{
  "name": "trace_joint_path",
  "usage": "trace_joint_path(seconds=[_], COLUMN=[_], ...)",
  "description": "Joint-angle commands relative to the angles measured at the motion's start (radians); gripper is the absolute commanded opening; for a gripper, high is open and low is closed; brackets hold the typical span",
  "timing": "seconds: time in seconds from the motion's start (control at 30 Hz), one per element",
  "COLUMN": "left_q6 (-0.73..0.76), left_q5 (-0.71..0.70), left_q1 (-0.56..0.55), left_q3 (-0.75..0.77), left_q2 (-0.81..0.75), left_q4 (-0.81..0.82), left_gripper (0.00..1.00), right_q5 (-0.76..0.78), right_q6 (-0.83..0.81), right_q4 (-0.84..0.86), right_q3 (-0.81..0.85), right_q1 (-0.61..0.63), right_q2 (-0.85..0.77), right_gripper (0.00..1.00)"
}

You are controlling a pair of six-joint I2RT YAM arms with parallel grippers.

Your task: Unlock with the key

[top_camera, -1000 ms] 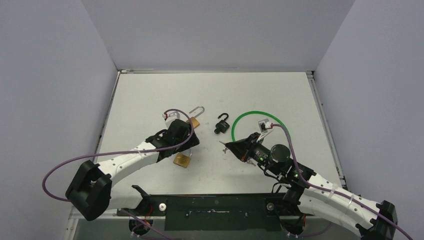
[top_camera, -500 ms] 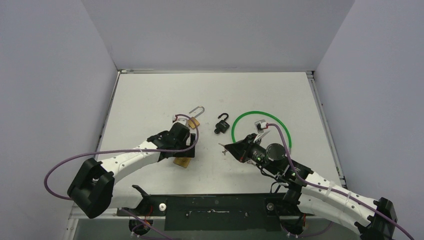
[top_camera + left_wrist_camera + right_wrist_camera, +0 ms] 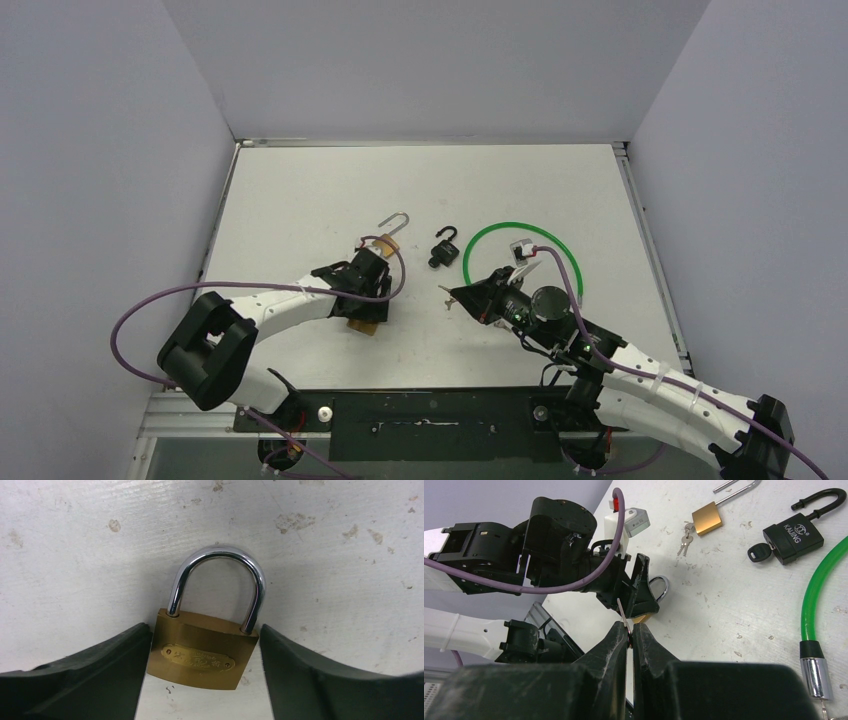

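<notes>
Brass padlock: flat on the table, between our left gripper's jaws.
Left jaws: spread, hugging its sides; we cannot tell if they grip.
Right gripper: jaws pinching the key.
Room: table stretches beyond the shackle.

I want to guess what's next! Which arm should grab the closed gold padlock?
Left. The left fingers sit on either side of the closed gold padlock, open and ready to squeeze. The right fingers are shut on the key and farther from it.

Soft, even overhead light; faint shadows on the tabletop. Glare streaks the shackle. Fingers at 6 o'clock blur.
</notes>
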Motion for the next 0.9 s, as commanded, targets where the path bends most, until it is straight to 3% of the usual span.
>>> trace_joint_path(seconds=[0.0, 0.17, 0.2, 0.27, 0.3, 0.43, 0.8, 0.87], left_q6=[-0.096, -0.252, -0.282, -0.313, -0.316, -0.276, -0.214, -0.225], left_q5=[0.018, -0.005, -0.006, -0.011, -0.014, -0.026, -0.037, -0.055], left_q1=[-0.009, -0.019, -0.02, -0.026, -0.029, -0.046, -0.107, -0.113], left_q3=[0.008, -0.016, -0.027, -0.05, -0.058, -0.059, -0.046, -0.046], left_q2=[0.032, 0.008, -0.003, -0.027, -0.04, -0.032, 0.055, 0.063], left_q4=[-0.027, -0.039, -0.033, -0.012, -0.004, -0.018, -0.075, -0.083], left_gripper=[0.57, 0.51, 0.52, 0.63, 0.7, 0.76, 0.76, 0.72], right_q5=[0.026, 0.025, 0.021, 0.015, 0.013, 0.009, 0.01, 0.013], right_q6=[0.003, 0.017, 0.022, 0.033, 0.038, 0.044, 0.044, 0.042], right_q4=[0.024, 0.028, 0.031, 0.042, 0.047, 0.058, 0.058, 0.057], right_q3=[0.043, 0.031, 0.026, 0.016, 0.011, 0.004, 0.003, 0.004], right_q1=[-0.006, -0.005, -0.005, -0.006, -0.005, -0.005, -0.005, -0.005], right_q2=[-0.008, -0.005, -0.003, -0.001, 0.0, 0.004, -0.001, -0.001], right_gripper=[0.0, 0.0, 0.0, 0.0, 0.0, 0.0, 0.0, 0.0])
